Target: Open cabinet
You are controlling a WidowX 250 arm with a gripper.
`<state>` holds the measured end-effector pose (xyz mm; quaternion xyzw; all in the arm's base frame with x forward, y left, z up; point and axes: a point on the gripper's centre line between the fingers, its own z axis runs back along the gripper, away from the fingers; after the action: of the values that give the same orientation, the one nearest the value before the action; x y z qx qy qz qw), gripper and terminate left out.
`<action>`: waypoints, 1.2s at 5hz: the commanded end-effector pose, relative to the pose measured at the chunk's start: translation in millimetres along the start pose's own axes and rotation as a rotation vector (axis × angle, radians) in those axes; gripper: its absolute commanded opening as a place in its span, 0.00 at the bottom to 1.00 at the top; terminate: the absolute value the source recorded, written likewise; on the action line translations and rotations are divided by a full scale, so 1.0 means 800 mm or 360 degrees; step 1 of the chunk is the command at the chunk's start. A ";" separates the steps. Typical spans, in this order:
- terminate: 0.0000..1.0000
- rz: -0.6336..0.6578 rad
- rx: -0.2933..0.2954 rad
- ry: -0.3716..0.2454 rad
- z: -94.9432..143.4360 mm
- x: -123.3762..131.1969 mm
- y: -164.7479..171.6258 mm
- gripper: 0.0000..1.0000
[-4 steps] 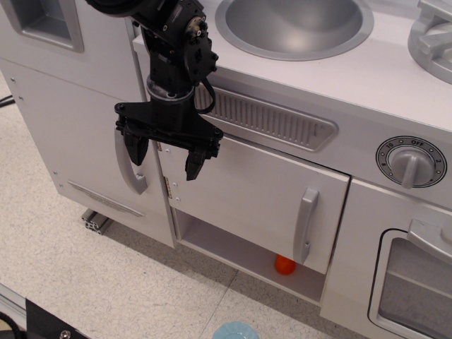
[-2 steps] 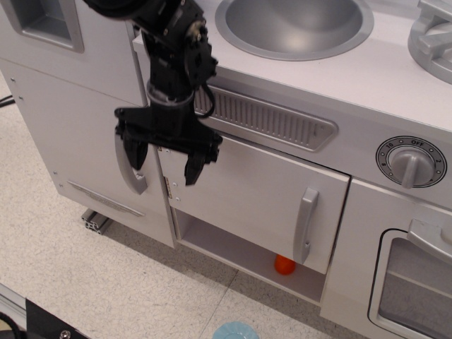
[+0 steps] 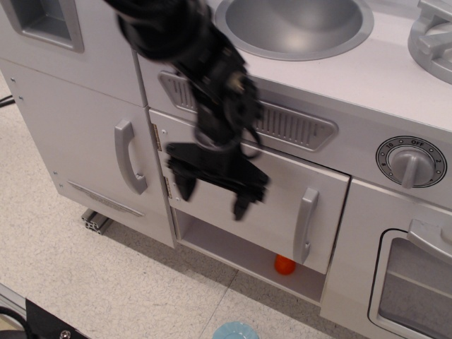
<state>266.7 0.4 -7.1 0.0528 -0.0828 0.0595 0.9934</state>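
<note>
So, going left to right: at the counter's left end, below its front edge, stood the taller grey door (image 3: 85,141) with its curved handle (image 3: 131,157), not the target. Next to it, under the sink (image 3: 293,25) and the vent grille (image 3: 279,123) that ran along the counter's front edge, sat the cabinet (image 3: 275,194), door shut flat, hinges (image 3: 157,136) on its left side. Gripper (image 3: 212,196) hung in front of the door's left half, motion-blurred, fingers pointing down and spread apart, holding nothing. Vertical bar handle (image 3: 305,224) sat near the door's right edge, well clear of the fingers. Below the door an open shelf showed an orange ball (image 3: 284,264). Further right, under the counter's right end, were the timer knob (image 3: 409,162) and the windowed oven door (image 3: 417,282). Judgement: this was the approach step, door not yet touched, task barely started. Next move would need the gripper carried right until the handle sat between the fingers, then closing on it and pulling outward along an arc about the left hinges. Risk: fingers scraping the door face or missing the slim bar.
</note>
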 end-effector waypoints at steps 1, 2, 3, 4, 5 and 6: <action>0.00 -0.0080 -0.0150 -0.0226 0.000 0.008 -0.067 1.00; 0.00 -0.0055 -0.0155 -0.0241 -0.008 0.013 -0.091 1.00; 0.00 -0.0044 -0.0178 -0.0239 -0.014 0.018 -0.103 1.00; 0.00 -0.0050 -0.0165 -0.0284 -0.018 0.022 -0.109 1.00; 0.00 -0.0046 -0.0143 -0.0305 -0.025 0.029 -0.107 1.00; 0.00 -0.0078 -0.0158 -0.0320 -0.028 0.029 -0.109 1.00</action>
<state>298.2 -79.0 -41.3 0.0156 -0.1700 0.0248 0.9850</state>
